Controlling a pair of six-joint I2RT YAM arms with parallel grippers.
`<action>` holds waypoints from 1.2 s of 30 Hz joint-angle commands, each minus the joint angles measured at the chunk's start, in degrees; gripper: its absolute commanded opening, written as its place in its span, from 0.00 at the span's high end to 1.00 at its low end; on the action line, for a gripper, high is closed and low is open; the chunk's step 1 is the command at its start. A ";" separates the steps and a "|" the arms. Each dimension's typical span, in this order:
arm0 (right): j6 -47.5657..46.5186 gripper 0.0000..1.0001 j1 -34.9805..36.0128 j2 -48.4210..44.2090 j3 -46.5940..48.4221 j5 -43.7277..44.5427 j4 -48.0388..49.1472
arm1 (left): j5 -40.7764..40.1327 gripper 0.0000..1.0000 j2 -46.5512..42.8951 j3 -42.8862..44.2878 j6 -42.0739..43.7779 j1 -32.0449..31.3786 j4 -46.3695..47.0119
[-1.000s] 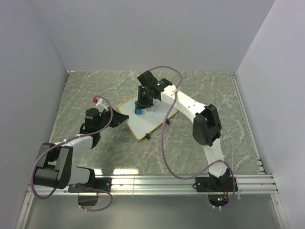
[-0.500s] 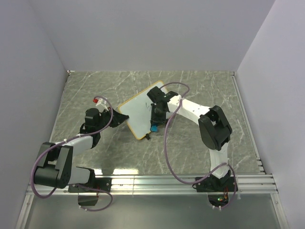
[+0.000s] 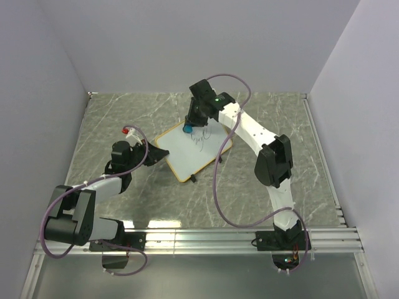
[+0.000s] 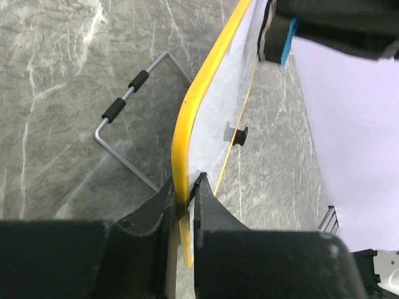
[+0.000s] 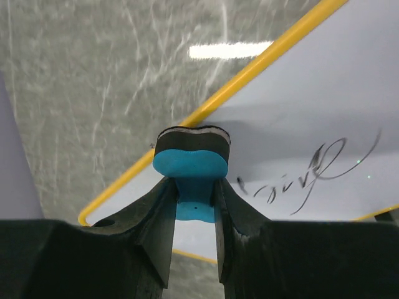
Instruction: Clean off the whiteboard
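The whiteboard [image 3: 198,157] lies tilted near the table's middle, white with a yellow-tan frame, black scribbles [image 3: 199,141] on its face. My left gripper [image 3: 151,155] is shut on its left frame edge [image 4: 187,134]. My right gripper [image 3: 189,126] is shut on a blue eraser [image 5: 190,163] with a dark felt pad and holds it at the middle of the board's far edge. In the right wrist view the scribbles [image 5: 308,174] lie to the right of the eraser. The right gripper and eraser also show at the top of the left wrist view [image 4: 283,43].
A red and white cable fitting sits atop my left gripper. The board's wire stand [image 4: 128,112] with black sleeves sticks out behind it, and a black foot [image 4: 239,134] shows under the frame. Grey walls close in the marble table.
My right gripper with the eraser swept from the board's far left down to its near edge, then back up to the far edge. The board stayed put. The left gripper stayed put.
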 commanded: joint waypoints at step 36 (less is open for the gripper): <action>1.47 1.00 0.98 4.31 3.72 1.70 -2.39 | -6.25 1.00 1.05 -0.15 5.41 -0.81 -9.16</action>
